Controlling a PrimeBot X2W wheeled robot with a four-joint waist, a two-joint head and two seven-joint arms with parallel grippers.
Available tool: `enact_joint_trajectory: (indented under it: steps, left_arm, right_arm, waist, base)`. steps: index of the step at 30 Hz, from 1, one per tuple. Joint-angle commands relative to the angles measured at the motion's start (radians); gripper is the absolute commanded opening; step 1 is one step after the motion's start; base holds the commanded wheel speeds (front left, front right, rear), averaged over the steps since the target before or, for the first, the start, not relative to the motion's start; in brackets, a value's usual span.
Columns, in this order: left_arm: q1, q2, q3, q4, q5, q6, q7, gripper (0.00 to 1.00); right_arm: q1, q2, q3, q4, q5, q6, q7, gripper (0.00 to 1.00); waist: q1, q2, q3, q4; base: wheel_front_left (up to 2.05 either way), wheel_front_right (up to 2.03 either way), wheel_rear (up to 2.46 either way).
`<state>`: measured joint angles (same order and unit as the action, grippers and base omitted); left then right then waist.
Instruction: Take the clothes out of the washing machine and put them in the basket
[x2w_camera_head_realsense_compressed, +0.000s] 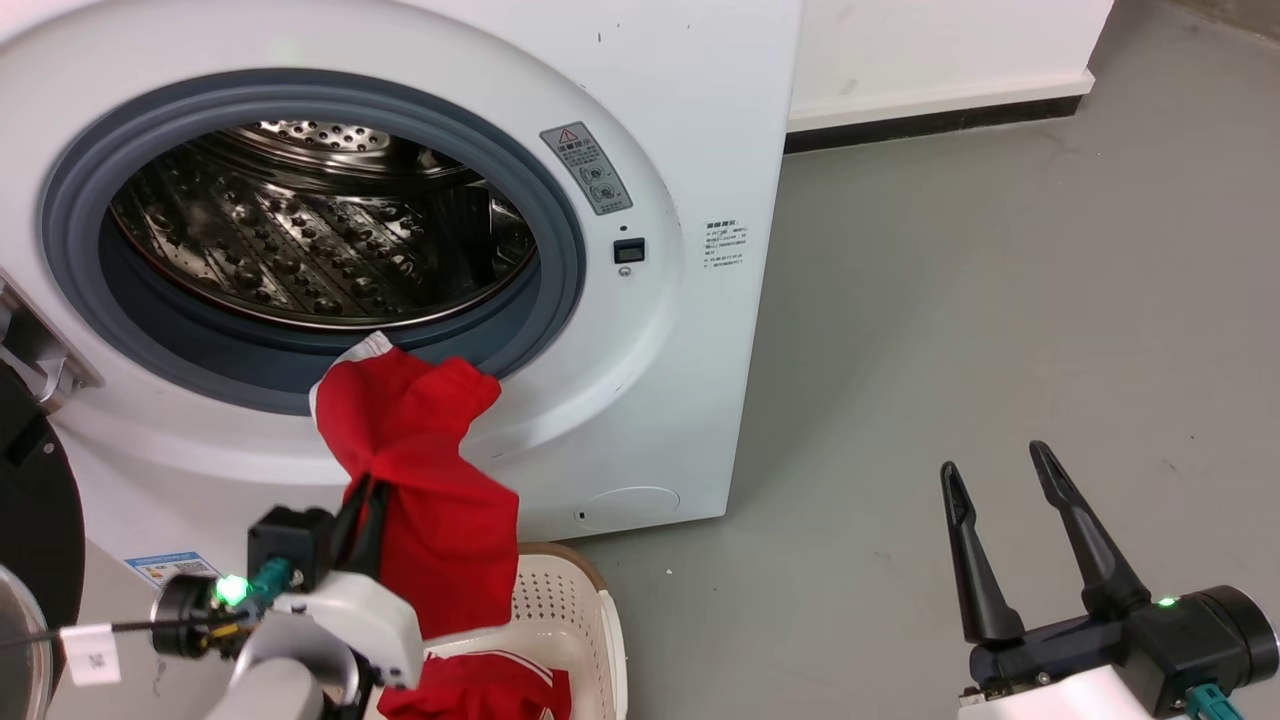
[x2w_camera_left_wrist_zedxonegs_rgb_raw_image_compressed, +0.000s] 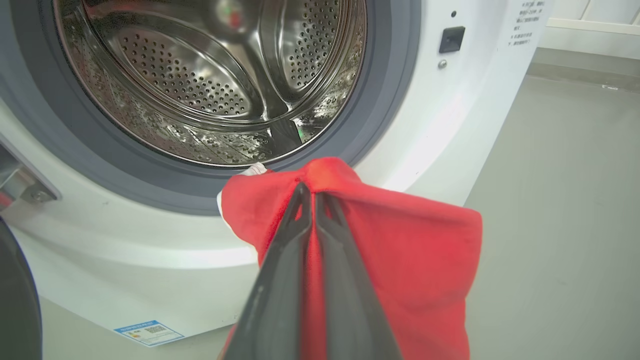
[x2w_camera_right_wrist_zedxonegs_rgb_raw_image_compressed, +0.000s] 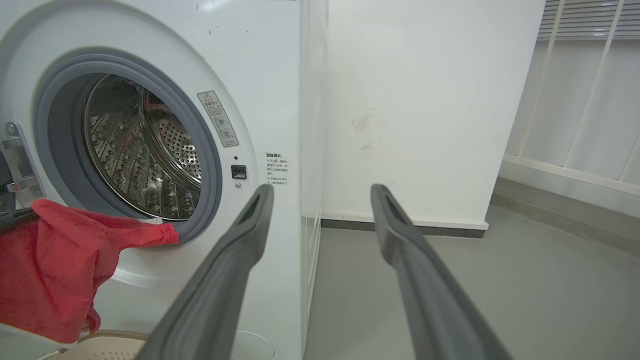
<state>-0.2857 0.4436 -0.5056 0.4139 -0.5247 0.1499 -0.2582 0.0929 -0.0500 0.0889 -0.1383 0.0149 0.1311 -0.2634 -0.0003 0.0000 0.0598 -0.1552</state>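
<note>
One red garment (x2w_camera_head_realsense_compressed: 440, 540) gripped

Left gripper (x2w_camera_head_realsense_compressed: 362, 490) clamps the red garment, whose top reaches the grey rim (x2w_camera_head_realsense_compressed: 562, 250) of the washing machine (x2w_camera_head_realsense_compressed: 700, 120) at 12 o'clock; its tail hangs over the basket (x2w_camera_head_realsense_compressed: 575, 610) at 5 o'clock. Right gripper (x2w_camera_head_realsense_compressed: 992, 460), spread and empty, sits well apart at 3 o'clock

Red clothes (x2w_camera_head_realsense_compressed: 430, 480) w/ white trim (x2w_camera_head_realsense_compressed: 362, 347), white machine (x2w_camera_head_realsense_compressed: 690, 150) w/ grey rim (x2w_camera_head_realsense_compressed: 560, 250), cream perforated basket (x2w_camera_head_realsense_compressed: 570, 610).

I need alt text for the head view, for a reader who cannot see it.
The left gripper is shut on a red garment that hangs from the porthole rim of the washing machine above the basket, where more red clothes lie. The right gripper is open over the grey floor.
</note>
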Motion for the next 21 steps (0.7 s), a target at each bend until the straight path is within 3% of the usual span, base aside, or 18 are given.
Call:
enact_joint_trajectory:
  steps: [1, 10, 21]
  left_arm:
    - [0.021, -0.008, -0.004, -0.004, -0.009, -0.003, 0.001, 0.00]
    - [0.058, -0.032, -0.021, 0.090, -0.042, -0.034, 0.003, 0.00]
    - [-0.052, -0.075, -0.019, 0.359, -0.049, -0.108, -0.006, 0.00]
  right_arm:
    - [0.009, 0.000, 0.003, 0.001, -0.006, -0.001, -0.002, 1.00]
    - [-0.053, 0.000, 0.020, -0.012, -0.006, -0.001, -0.002, 1.00]
    - [-0.153, 0.000, 0.035, -0.038, 0.007, -0.001, -0.002, 1.00]
  waist:
    - [0.0003, 0.0000, 0.002, -0.002]
    - [0.0003, 0.0000, 0.089, -0.039]
    - [0.0003, 0.0000, 0.272, -0.085]
  base:
    - [0.00, 0.00, 0.00]
    - [0.00, 0.00, 0.00]
    - [0.00, 0.00, 0.00]
